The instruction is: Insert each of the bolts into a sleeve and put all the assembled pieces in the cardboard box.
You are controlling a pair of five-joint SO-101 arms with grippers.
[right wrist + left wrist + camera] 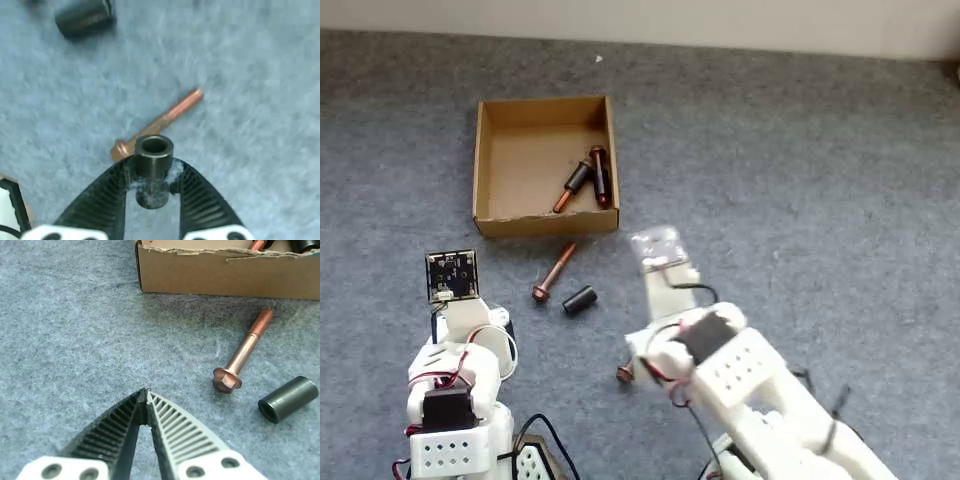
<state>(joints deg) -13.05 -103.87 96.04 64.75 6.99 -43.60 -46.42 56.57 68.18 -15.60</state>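
Two assembled pieces (590,178) lie in the cardboard box (490,215). The right gripper (153,169) is clenched across a dark sleeve (154,149), bore upward, above a copper bolt (167,114) on the carpet (260,60). The left gripper (146,393) is closed and empty, near a second bolt (243,352) and a loose sleeve (288,399). The parts look hard, smooth and rigid, likely slippery; I'd pinch a bolt mid-shank.

Grey carpet (800,150) runs up to a pale strip (720,20) beyond.
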